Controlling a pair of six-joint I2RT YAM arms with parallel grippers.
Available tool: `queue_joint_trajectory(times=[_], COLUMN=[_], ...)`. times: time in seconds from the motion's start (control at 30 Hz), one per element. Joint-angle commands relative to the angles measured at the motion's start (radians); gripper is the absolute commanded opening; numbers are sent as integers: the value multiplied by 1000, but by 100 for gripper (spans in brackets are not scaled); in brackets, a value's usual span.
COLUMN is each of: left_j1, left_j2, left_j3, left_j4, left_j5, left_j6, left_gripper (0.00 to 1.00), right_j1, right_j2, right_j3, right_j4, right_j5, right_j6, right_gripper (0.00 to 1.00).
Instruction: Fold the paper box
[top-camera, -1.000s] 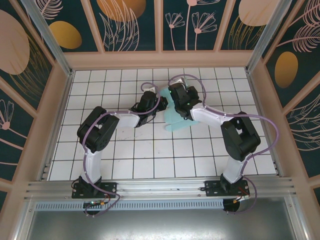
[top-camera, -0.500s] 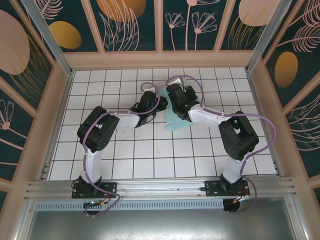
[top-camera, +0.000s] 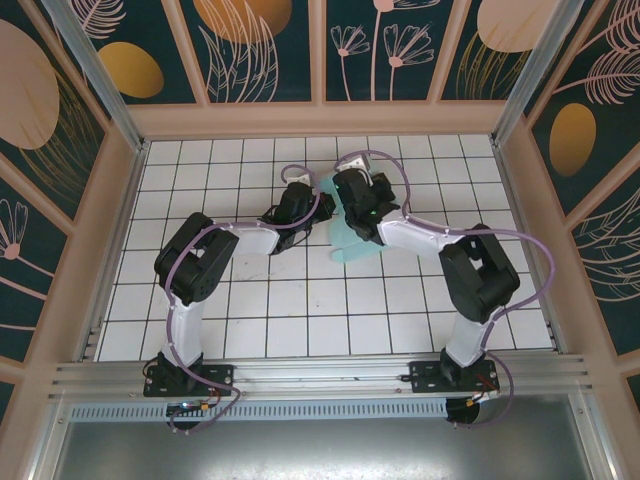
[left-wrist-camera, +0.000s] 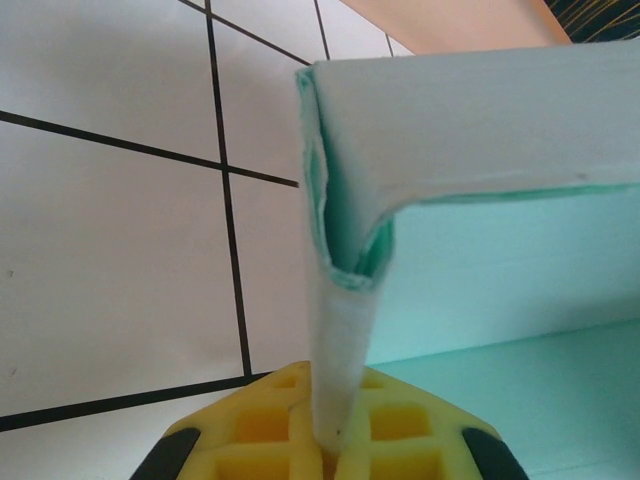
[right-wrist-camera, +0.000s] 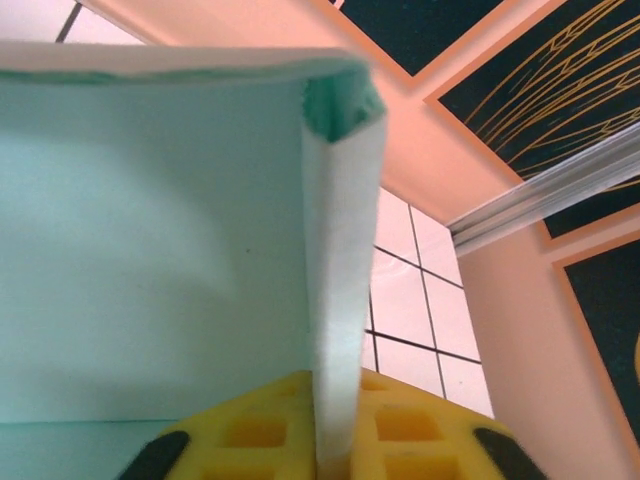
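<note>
Paper box (top-camera: 347, 251) of pale mint-blue card: our left pincer (left-wrist-camera: 335, 445) clamps one wall. Our right pincer (right-wrist-camera: 335, 455) straddles another wall, grip unclear. We judge it is firming the creases.

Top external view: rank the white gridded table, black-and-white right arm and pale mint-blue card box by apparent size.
1. white gridded table
2. black-and-white right arm
3. pale mint-blue card box, partly covered

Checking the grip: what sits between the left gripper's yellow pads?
A folded wall of the paper box, pinched by the left gripper, in the left wrist view.
</note>
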Motion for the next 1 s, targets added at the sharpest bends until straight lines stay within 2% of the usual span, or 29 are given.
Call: queue_joint_trajectory(times=[0.0,0.13,0.33,0.5,0.7,0.83,0.97], left_j1=[-12,-13,-12,-12,-13,-12,-10], left_j2=[-22,-19,-11,-16,-71,-102,-119], left_j3=[13,16,20,27,47,100,171], left_j4=[58,49,45,15,-112,-289,-486], left_j5=[46,40,40,23,-14,-65,-91], left_j6=[12,15,15,44,172,328,530], left_gripper=[0,0,0,0,0,0,0], right_j1=[-2,1,1,-22,-170,-266,-339], right_j2=[-73,-115,-191,-303,-435,-515,-550], right_j3=[-4,-9,-42,-91,-142,-204,-244], right_j4=[-42,-54,-45,-23,-44,-15,-5], right_j5=[-91,-123,-218,-367,-650,-792,-867], right_j6=[83,96,114,172,386,480,525], right_gripper=[26,37,60,73,75,75,76])
